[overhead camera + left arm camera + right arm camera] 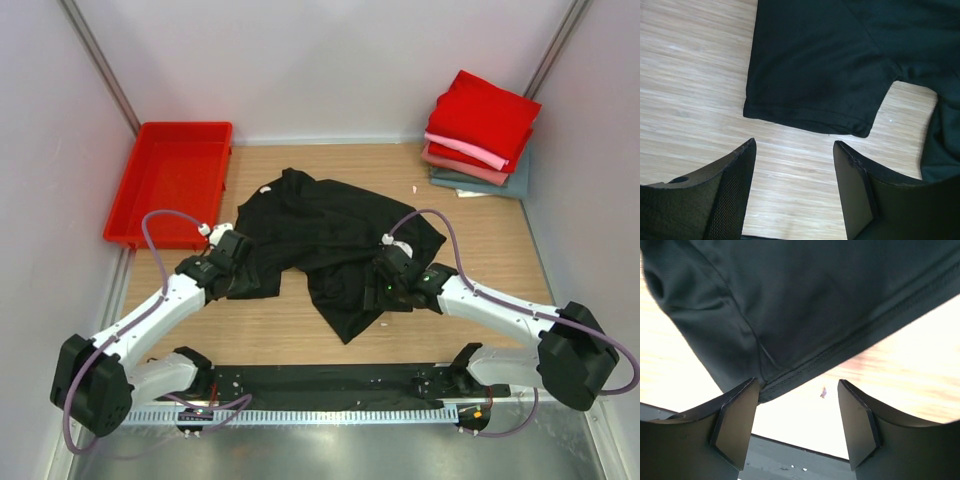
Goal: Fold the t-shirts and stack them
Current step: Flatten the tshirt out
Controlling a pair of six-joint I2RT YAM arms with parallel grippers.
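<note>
The black t-shirt (pixel 330 235) lies crumpled on the table (pixel 500 250). The left pincer (pixel 794 146), released, faces its sleeve hem across bare wood. The right pincer (pixel 799 385), released, has a stitched hem at one fingertip. The folded t-shirts (pixel 480 135) are stacked far right.

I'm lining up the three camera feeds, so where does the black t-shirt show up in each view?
Top external: black t-shirt crumpled at the centre of the wooden table.
Left wrist: its sleeve and hem fill the upper right, beyond the left claw.
Right wrist: it covers the upper frame, hem near the right claw.
Shared landmark: the pale wood grain under the shirt.
</note>
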